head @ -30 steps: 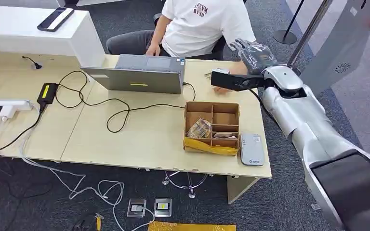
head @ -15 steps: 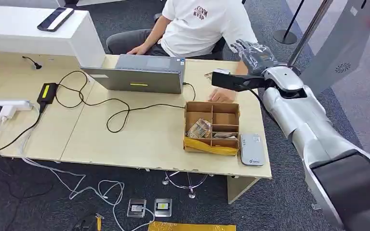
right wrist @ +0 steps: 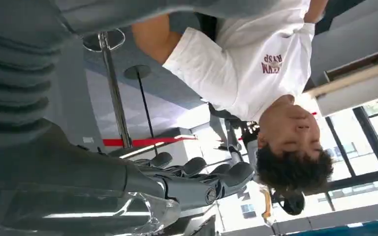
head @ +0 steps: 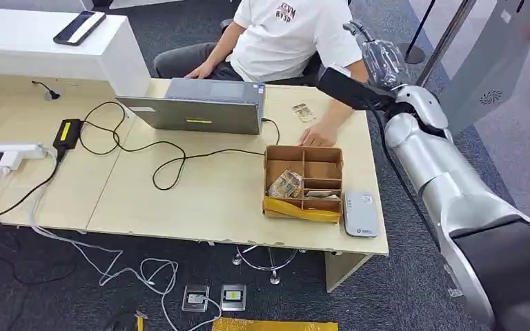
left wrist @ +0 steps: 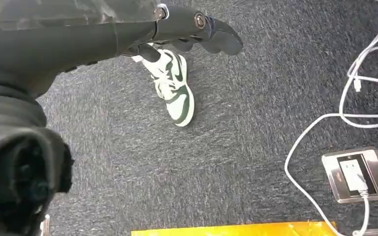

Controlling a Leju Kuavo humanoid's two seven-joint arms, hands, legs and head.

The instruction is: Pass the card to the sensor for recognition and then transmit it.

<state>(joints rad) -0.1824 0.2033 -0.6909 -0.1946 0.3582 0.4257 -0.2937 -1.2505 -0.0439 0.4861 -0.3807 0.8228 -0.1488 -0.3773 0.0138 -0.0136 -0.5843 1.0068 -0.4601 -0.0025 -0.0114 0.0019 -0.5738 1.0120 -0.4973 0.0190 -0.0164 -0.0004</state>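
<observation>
The right arm (head: 455,200) is raised and stretched forward, its silver forearm angled up to the right hand (head: 381,56) — held high with fingers apart and nothing between them. The left hand (left wrist: 197,32) is seen hanging downward in its wrist view, its dark fingers (left wrist: 221,39) loosely curled — nothing is gripped.

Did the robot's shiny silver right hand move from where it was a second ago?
Yes. The right hand has lifted up and away from the wooden table, out to the right; earlier it hovered lower, over the table's far edge.
</observation>
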